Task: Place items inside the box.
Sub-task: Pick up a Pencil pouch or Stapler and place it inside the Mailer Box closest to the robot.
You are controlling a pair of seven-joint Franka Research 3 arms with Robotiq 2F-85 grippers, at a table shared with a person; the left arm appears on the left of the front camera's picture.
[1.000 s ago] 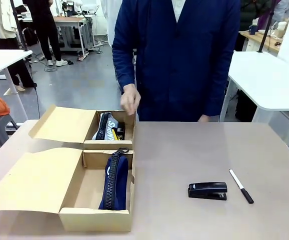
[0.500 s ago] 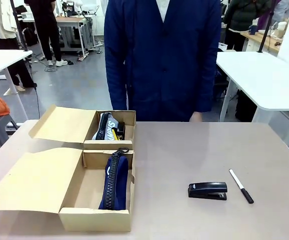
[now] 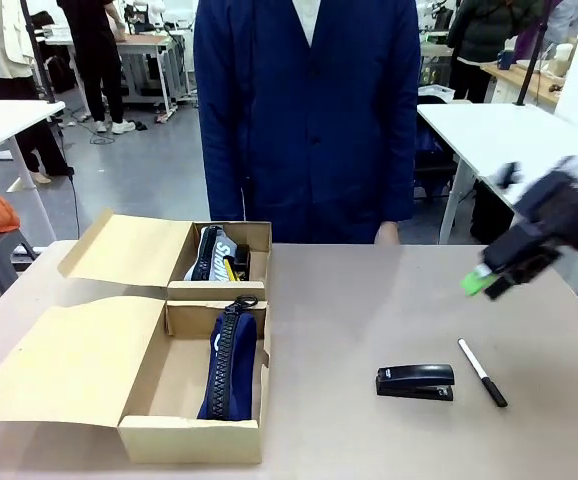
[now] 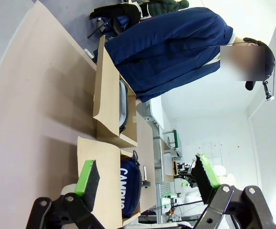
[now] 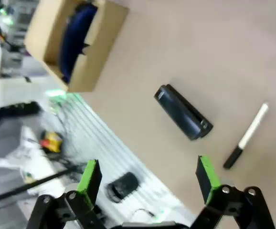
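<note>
Two open cardboard boxes sit at the table's left. The near box (image 3: pixel 191 437) holds a navy zip pouch (image 3: pixel 229 352). In the far box (image 3: pixel 260 236) lie another pouch (image 3: pixel 209 252) and a yellow-black knife (image 3: pixel 229 268). A black stapler (image 3: pixel 415 381) and a white black-capped marker (image 3: pixel 482 371) lie on the table at the right. My right gripper (image 3: pixel 489 280), blurred, hangs open above and to the right of them. Its wrist view looks down on the stapler (image 5: pixel 183 112), the marker (image 5: pixel 247 136) and the near box (image 5: pixel 92 52). My left gripper (image 4: pixel 146 179) is open and holds nothing.
A person in a navy coat (image 3: pixel 309 110) stands at the table's far edge, one hand (image 3: pixel 389 234) at the edge. Both box lids (image 3: pixel 64 362) lie folded out to the left. Bare tabletop (image 3: pixel 369 300) stretches between the boxes and the stapler.
My right arm has come into the front view from the right, above the marker. The person has drawn a hand back from the far box and shifted left.
</note>
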